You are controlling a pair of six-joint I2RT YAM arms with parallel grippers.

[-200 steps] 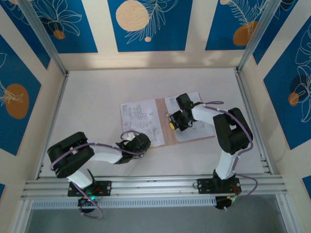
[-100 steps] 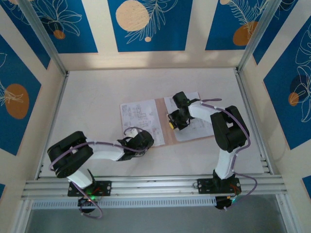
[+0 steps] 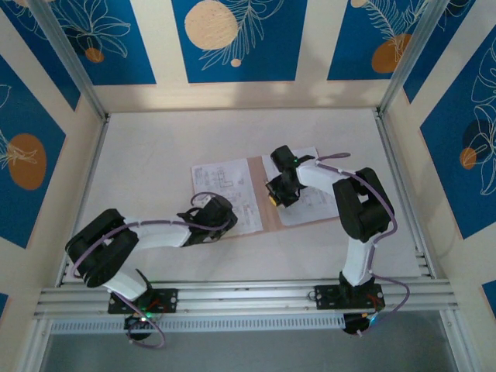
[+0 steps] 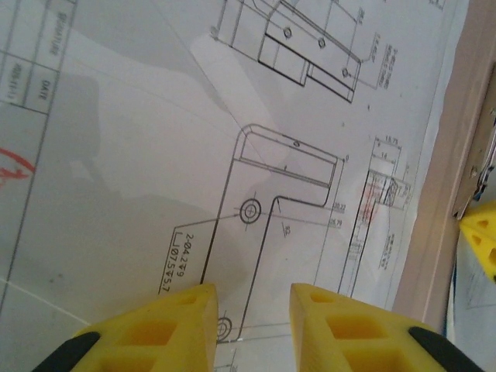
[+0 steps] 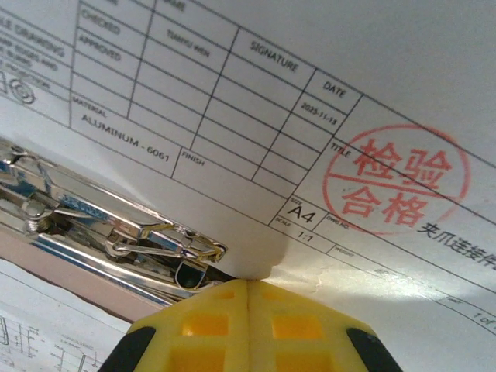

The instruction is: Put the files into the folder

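Far left: a side wall (image 3: 23, 155) of cream board and blue panels, with white leaf outlines and an orange disc. Next to it, a slanted aluminium post (image 3: 66, 54) down to the back left corner. Across the back, a rear wall (image 3: 232, 39) of the same blue panels, with a pale peach disc on the middle one. Below, a pale matte table (image 3: 155, 147), evenly lit, bare over its left side and back strip. Along the near edge, a ribbed aluminium rail (image 3: 248, 294) under both arm bases.

Left of centre, the left claw (image 3: 226, 214) low over the near part of the left sheet (image 3: 221, 180), a white page of black line drawings lying flat. From the wrist view, yellow pads (image 4: 178, 318) parted by a narrow gap, nothing between them, a bracket drawing straight ahead.

At centre, the folder (image 3: 260, 194), open flat on the table, slightly askew, with a pinkish-brown strip bare between the two pages. Right of that strip, the right sheet (image 3: 314, 198), white, with a printed title block and a round red stamp (image 5: 395, 182). Near the spine, a shiny metal clip (image 5: 116, 225). Down at the inner edge of that sheet, just beside the clip, the right claw (image 3: 274, 195), yellow pads pressed tight together, nothing visible between.

Far right: a second post (image 3: 415, 54), then the right wall (image 3: 465, 139), blue-panelled again, with another orange disc.
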